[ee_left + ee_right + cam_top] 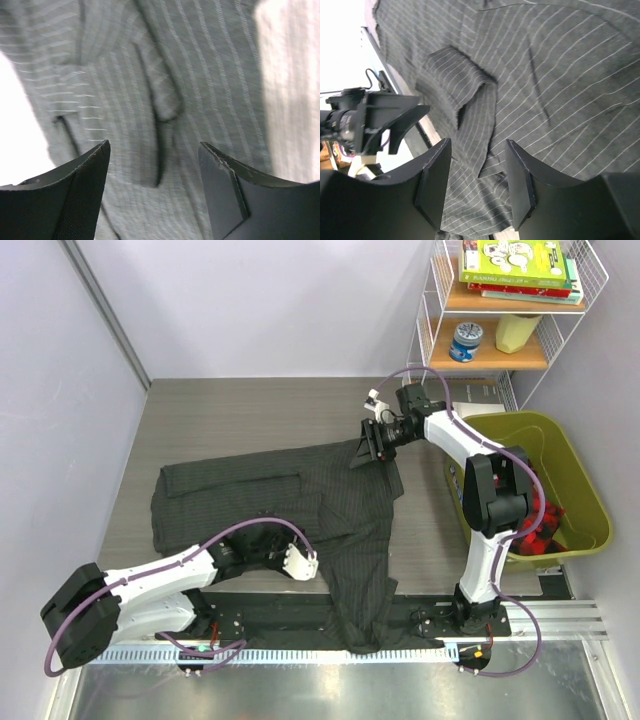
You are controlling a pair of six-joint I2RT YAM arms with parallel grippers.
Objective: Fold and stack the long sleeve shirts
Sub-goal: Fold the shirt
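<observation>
One soft, charcoal-black, pale-pinstriped long-sleeve shirt (pixel 300 500) was seen spread on the grey wooden surface (pixel 250 410), one end draped over the near edge. Two grippers were counted: the left gripper (pixel 300 564) and the right gripper (pixel 373 440) were both parted over the cloth, with nothing gripped.

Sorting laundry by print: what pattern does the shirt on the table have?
The shirt is dark charcoal with fine pale pinstripes, clearest in the right wrist view.

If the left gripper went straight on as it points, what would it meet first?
The long sleeve shirt. In the left wrist view the left gripper, jaws open, aims at a raised fold in its cloth; distance unclear.
</observation>
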